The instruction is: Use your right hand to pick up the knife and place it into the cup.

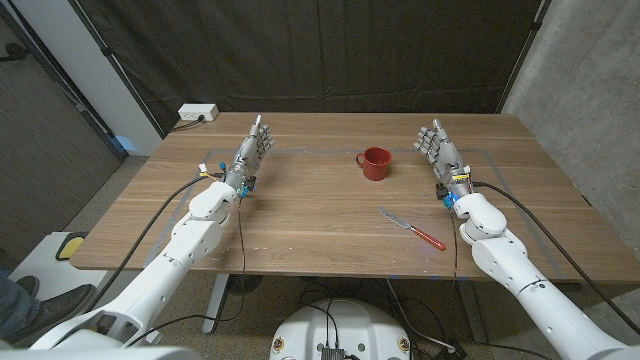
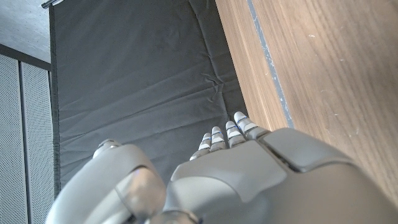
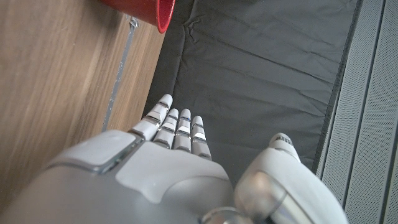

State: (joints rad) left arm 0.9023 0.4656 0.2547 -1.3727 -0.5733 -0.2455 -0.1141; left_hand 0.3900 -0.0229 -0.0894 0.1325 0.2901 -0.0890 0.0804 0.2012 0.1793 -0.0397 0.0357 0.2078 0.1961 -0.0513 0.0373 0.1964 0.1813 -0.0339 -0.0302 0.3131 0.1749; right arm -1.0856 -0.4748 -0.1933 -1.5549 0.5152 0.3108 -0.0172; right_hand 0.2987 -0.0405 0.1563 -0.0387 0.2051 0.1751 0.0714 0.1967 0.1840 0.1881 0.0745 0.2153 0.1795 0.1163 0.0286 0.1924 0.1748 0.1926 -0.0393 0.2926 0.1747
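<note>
A knife point(image 1: 411, 229) with a red handle and a steel blade lies on the wooden table point(image 1: 300, 215), right of centre, near the front. A red cup point(image 1: 375, 162) stands upright behind it, near the table's middle; its rim point(image 3: 155, 14) shows in the right wrist view. My right hand point(image 1: 438, 148) stands at the right side, fingers straight and apart, holding nothing, well right of the cup and behind the knife. At the left side my left hand point(image 1: 253, 147) stands the same way, empty, fingers point(image 2: 225, 135) extended.
A white power strip point(image 1: 198, 114) lies at the table's back left corner. A dark curtain point(image 1: 330, 50) hangs behind the table. Blue tape lines point(image 1: 310, 150) mark a rectangle on the tabletop. A person's shoe point(image 1: 40, 300) shows at the bottom left.
</note>
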